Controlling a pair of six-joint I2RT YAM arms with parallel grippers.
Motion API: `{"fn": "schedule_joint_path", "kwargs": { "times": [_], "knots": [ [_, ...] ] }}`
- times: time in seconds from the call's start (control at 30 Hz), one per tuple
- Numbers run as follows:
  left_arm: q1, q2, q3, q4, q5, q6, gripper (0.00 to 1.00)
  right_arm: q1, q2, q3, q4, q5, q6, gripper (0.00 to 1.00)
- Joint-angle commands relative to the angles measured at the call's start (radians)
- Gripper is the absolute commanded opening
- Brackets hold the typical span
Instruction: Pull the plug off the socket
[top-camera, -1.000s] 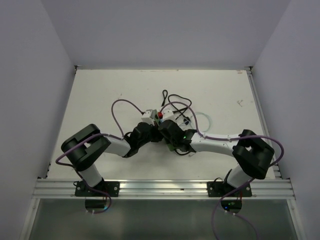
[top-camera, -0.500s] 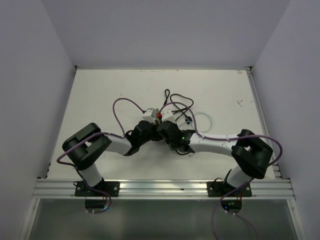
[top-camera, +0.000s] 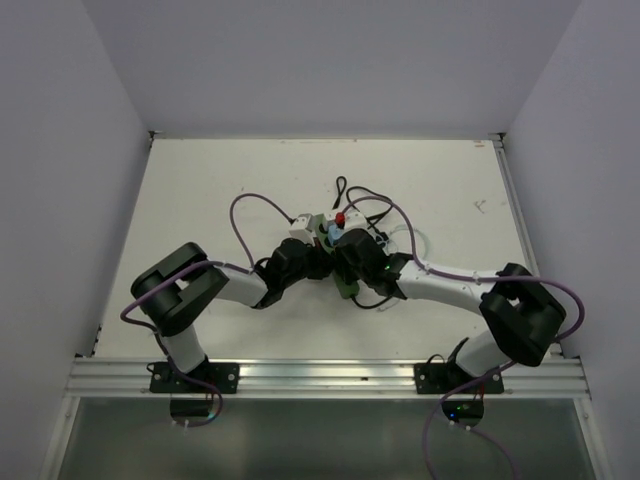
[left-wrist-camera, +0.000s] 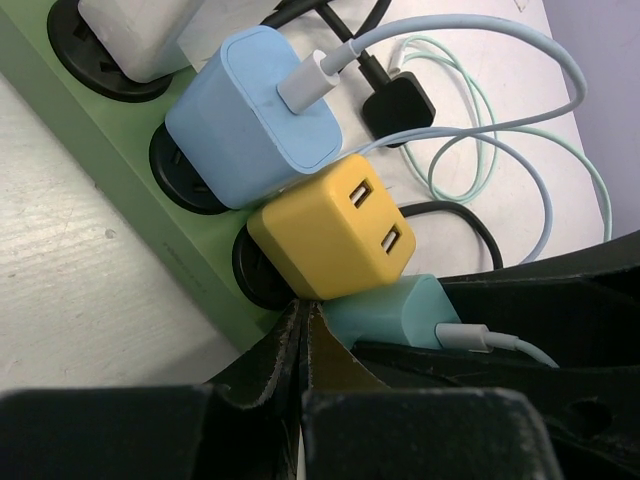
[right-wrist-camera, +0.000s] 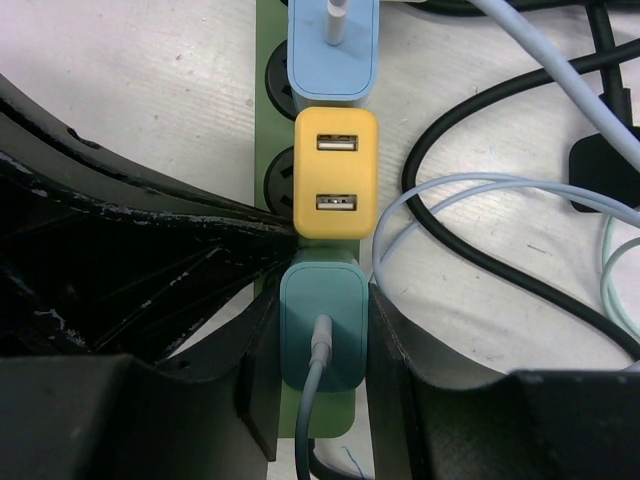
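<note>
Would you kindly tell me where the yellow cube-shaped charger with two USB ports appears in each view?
Top external: too small or hidden to discern.
Left wrist: yellow charger at centre.
Right wrist: just above centre.
Shared landmark: the long green power strip beneath it.

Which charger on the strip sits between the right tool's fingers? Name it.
The teal charger, with a cable plugged in, next to the yellow charger; the yellow and the blue charger lie beyond the right tool.
</note>
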Motion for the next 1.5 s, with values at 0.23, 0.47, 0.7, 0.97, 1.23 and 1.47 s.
{"fn": "schedule_joint_path", "kwargs": {
  "times": [0.23, 0.47, 0.7, 0.97, 1.23, 1.47],
  "knots": [
    [0.007, 0.118, -0.030, -0.300, -0.085, 0.051, 0.00, 0.126, 0.066, 0.122, -0.180, 0.061, -0.015, 0.00],
    [0.007, 0.119, -0.030, -0.301, -0.084, 0.054, 0.00, 0.101, 0.033, 0.095, -0.162, 0.003, 0.011, 0.00],
    [0.007, 0.121, -0.028, -0.301, -0.082, 0.056, 0.00, -0.015, -0.047, 0.010, -0.044, -0.267, 0.069, 0.00],
    [0.009, 0.127, -0.025, -0.300, -0.078, 0.059, 0.00, 0.055, 0.037, 0.123, -0.183, -0.056, -0.004, 0.00],
    [0.009, 0.131, -0.022, -0.301, -0.073, 0.062, 0.00, 0.129, 0.091, 0.185, -0.275, 0.066, -0.002, 0.00],
    [0.011, 0.148, -0.008, -0.303, -0.056, 0.074, 0.00, -0.054, -0.058, 0.000, -0.073, -0.296, 0.095, 0.00]
  ]
}}
